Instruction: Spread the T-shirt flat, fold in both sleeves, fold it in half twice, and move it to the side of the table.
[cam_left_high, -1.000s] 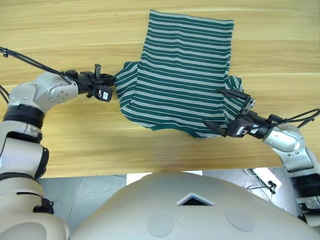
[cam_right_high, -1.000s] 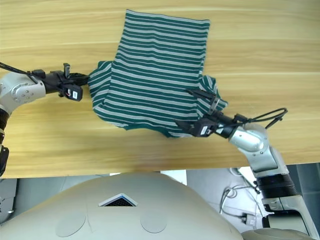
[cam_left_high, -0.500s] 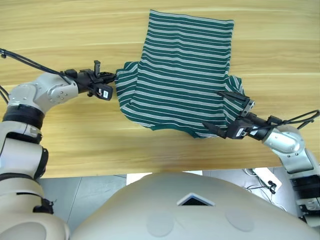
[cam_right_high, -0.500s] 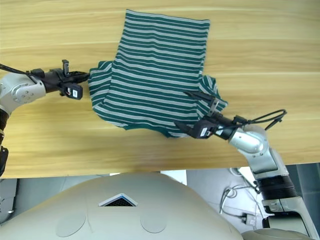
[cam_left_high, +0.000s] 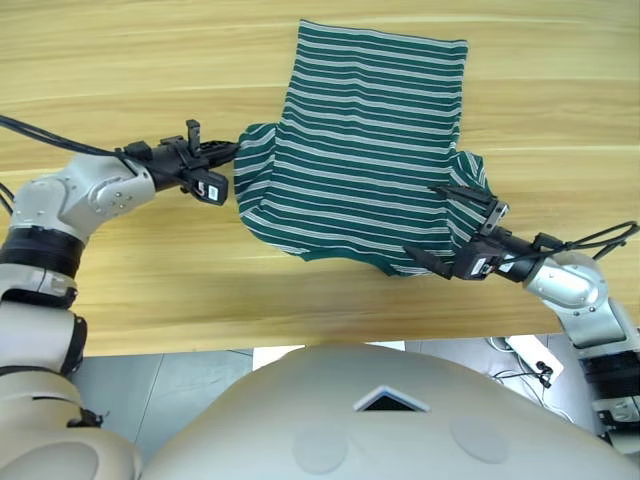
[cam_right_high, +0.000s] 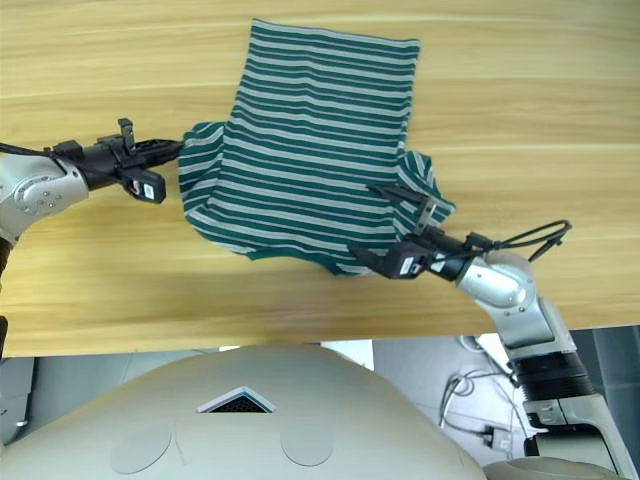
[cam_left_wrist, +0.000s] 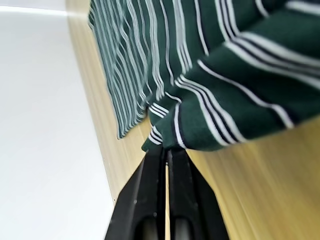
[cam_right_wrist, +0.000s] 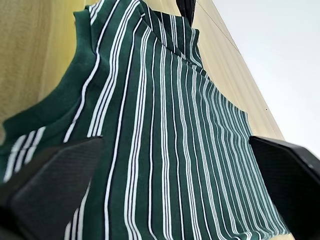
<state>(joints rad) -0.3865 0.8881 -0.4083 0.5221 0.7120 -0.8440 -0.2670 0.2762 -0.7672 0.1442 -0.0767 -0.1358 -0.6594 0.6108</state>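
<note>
Sleeve-folding step: our left gripper (cam_left_high: 228, 153) pinches the left sleeve (cam_left_high: 255, 150) of the striped T-shirt (cam_left_high: 370, 130) on the table (cam_left_high: 120, 60); the right gripper (cam_left_high: 422, 218), gaping wide at the right sleeve (cam_left_high: 468, 175), should next stay open and still while the left folds its sleeve in

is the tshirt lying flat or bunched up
Lying flat: the T-shirt is spread out, with only slight wrinkles.

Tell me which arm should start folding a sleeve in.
Left, probably. The left claw is shut on the near sleeve of the T-shirt, ready to carry it inward. The right claw is open astride the opposite sleeve, gripping nothing.
</note>
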